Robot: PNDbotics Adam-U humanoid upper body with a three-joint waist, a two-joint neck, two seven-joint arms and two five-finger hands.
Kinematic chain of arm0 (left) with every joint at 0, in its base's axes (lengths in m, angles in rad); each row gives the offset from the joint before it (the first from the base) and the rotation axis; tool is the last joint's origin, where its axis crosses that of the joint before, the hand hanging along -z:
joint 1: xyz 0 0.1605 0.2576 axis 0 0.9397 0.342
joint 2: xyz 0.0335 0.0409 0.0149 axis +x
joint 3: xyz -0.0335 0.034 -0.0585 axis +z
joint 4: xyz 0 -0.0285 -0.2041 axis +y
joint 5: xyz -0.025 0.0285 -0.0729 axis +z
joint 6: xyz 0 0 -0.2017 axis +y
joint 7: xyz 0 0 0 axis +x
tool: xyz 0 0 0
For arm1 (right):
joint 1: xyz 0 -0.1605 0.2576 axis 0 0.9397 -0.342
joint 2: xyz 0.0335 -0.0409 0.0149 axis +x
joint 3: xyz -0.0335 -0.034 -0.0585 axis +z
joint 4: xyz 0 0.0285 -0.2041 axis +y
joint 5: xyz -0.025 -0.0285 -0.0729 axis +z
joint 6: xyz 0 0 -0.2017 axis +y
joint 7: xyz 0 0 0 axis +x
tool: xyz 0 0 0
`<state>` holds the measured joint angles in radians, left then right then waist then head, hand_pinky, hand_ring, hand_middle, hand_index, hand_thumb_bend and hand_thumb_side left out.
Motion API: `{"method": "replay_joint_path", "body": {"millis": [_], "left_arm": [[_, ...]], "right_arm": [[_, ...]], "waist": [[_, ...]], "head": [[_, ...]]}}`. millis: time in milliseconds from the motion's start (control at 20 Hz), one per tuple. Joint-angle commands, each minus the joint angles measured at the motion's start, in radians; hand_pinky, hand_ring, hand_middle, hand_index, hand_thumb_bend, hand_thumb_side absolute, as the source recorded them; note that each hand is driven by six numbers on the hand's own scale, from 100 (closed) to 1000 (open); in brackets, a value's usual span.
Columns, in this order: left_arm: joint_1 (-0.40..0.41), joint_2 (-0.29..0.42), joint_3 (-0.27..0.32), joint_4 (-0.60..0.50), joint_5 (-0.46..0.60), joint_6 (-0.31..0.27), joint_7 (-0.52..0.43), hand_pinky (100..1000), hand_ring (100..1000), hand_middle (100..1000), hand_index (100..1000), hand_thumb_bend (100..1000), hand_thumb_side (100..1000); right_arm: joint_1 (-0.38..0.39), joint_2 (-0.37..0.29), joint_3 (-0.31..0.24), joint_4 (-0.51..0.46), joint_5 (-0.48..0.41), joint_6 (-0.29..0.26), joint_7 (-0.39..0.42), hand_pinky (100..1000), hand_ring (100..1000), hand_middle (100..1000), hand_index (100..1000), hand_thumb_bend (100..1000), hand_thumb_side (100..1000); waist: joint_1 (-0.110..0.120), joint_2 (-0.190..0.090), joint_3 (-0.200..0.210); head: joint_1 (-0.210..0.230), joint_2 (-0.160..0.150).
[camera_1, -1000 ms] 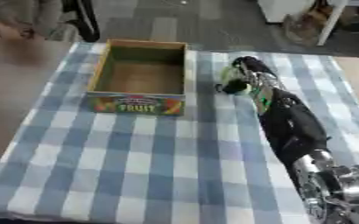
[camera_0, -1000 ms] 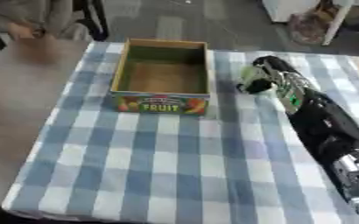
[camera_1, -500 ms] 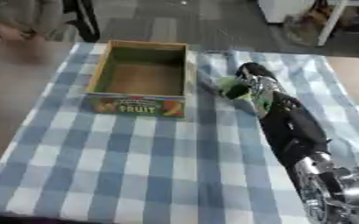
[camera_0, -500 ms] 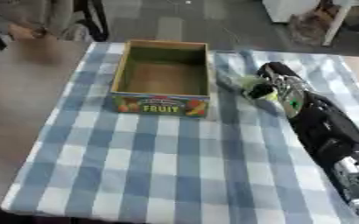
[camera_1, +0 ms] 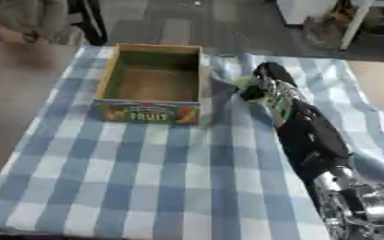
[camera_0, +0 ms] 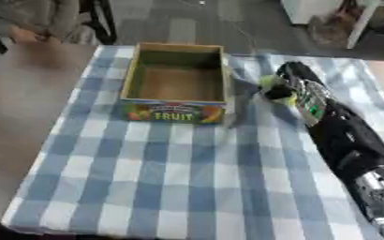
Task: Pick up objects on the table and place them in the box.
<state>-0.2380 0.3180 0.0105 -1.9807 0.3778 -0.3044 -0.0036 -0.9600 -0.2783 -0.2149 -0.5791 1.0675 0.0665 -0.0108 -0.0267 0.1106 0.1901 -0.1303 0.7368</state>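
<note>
An open cardboard box (camera_0: 176, 97) with "FRUIT" printed on its front stands on the blue-and-white checked tablecloth, and I see nothing inside it. My right hand (camera_0: 286, 83) reaches in from the lower right, just right of the box's right wall. Its yellow-green fingertips are pinching the checked tablecloth. My left hand shows in neither view.
The checked cloth (camera_0: 171, 178) covers the table from the box to the near edge. A brown tabletop (camera_0: 23, 93) lies to the left. A person sits beyond the far left corner. Floor and white furniture show behind the table.
My right hand has moved a little.
</note>
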Motion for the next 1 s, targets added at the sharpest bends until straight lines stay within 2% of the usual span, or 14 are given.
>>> {"method": "replay_joint_path", "body": {"millis": [50, 400, 600, 1000], "left_arm": [[-0.01, 0.022, 0.007, -0.019, 0.0, -0.003, 0.001, 595, 534, 579, 632, 100, 213], [-0.01, 0.021, 0.007, -0.019, 0.0, -0.001, 0.002, 595, 534, 578, 632, 100, 213], [-0.01, 0.021, 0.007, -0.019, 0.0, -0.001, 0.003, 595, 534, 578, 632, 100, 215], [-0.011, 0.021, 0.008, -0.019, 0.001, 0.001, 0.004, 595, 534, 578, 632, 100, 213]], "right_arm": [[-0.036, -0.016, -0.007, -0.078, -0.026, -0.014, -0.02, 100, 217, 266, 362, 209, 305], [-0.049, -0.003, 0.0, -0.148, -0.068, -0.038, -0.001, 100, 216, 259, 358, 201, 312], [-0.053, 0.003, 0.002, -0.158, -0.088, -0.039, 0.011, 100, 211, 248, 349, 100, 325], [-0.06, 0.008, 0.007, -0.17, -0.116, -0.041, 0.02, 100, 193, 216, 316, 100, 313]], "waist": [[0.002, -0.013, -0.001], [-0.002, -0.016, 0.0], [-0.004, -0.017, 0.002], [-0.007, -0.018, 0.002]], "head": [[0.001, -0.009], [0.001, -0.012], [0.002, -0.013], [0.003, -0.015]]}}
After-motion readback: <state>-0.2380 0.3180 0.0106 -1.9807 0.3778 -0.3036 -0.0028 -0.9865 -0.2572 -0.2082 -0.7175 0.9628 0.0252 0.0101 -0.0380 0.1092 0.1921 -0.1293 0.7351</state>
